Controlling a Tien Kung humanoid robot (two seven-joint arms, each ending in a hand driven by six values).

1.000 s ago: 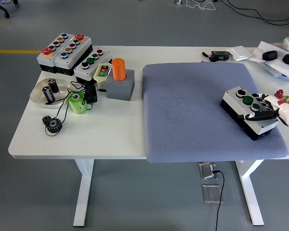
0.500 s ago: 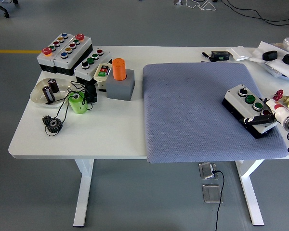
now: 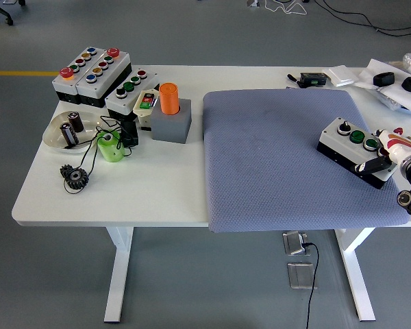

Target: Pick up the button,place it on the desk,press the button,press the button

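The button box (image 3: 353,142), white on top with black sides, carries a black knob and two green buttons. It lies tilted at the right edge of the grey mat (image 3: 281,157). My right hand (image 3: 378,162) comes in from the right edge and is shut on the box's right end. A black finger (image 3: 370,166) is hooked over its near right corner, and the rest of the hand hides that end of the box. The left arm is out of view.
Several other button boxes (image 3: 92,72) stand at the far left, beside an orange cylinder in a grey block (image 3: 170,113). A dish of batteries (image 3: 70,130), a green cup (image 3: 109,147) and a gear (image 3: 74,177) sit nearby. Black and white items (image 3: 390,81) crowd the far right corner.
The right hand has pulled back toward the right edge. The button box went with it, shifting right and slightly farther away, and its angle has changed.
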